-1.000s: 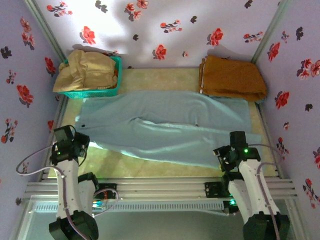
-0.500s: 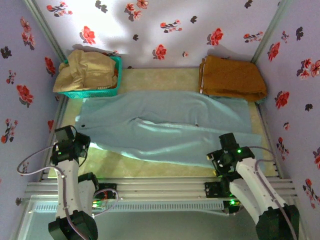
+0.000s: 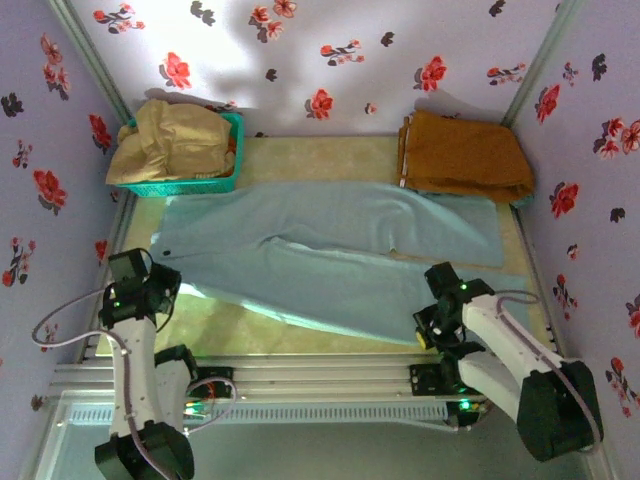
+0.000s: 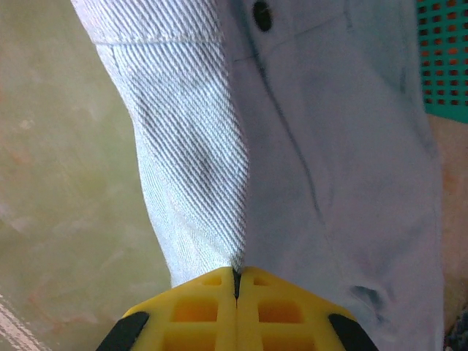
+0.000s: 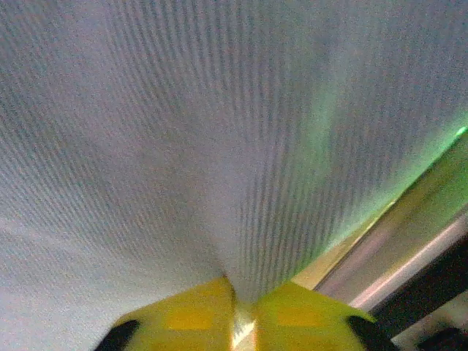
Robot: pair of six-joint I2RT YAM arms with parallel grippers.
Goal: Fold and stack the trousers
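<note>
Jaws on the left arm are pressed together on a pinch of the trousers. In the left wrist view a ridge of pale blue twill rises straight out of the yellow fingers, with the waist button near the top of the frame. From above, that grip sits at the lower left corner of the cloth, on the near end of the waistband. The right arm's jaws are likewise clamped on the trousers, at the lower right of the overhead view, on the near edge of the near leg close to its hem; its wrist view shows fabric drawn into the closed fingers.

No fold is made yet, as far as I can judge. The trousers lie at full length on the table, both legs side by side and slightly splayed. With both near-edge grips taken, the first lengthwise fold looks about to start; the cross folds and the stacking are all left.

Their long axis runs left to right across the frame, waist pointing left towards the basket, hems pointing right below the orange garment.
</note>
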